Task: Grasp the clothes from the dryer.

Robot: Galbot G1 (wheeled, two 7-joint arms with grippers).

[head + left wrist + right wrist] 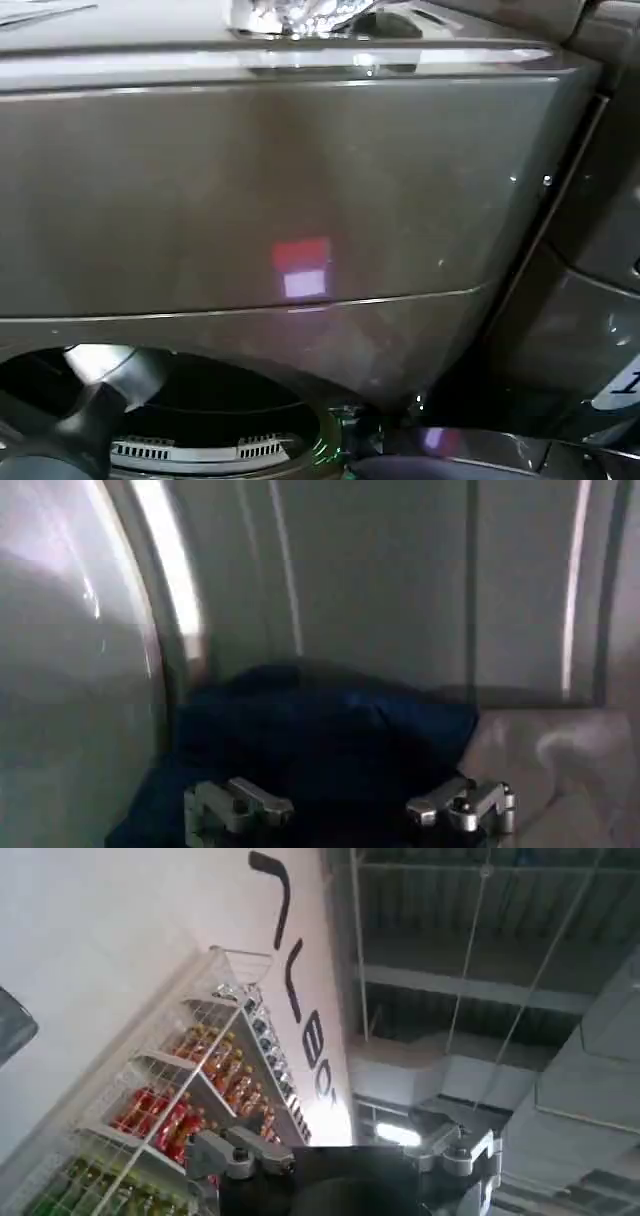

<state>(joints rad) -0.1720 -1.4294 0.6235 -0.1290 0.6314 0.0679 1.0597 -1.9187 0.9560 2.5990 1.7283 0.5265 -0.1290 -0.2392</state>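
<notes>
Dryer [300, 180] drum: navy garment [330, 740], pale garment [560, 755].
</notes>
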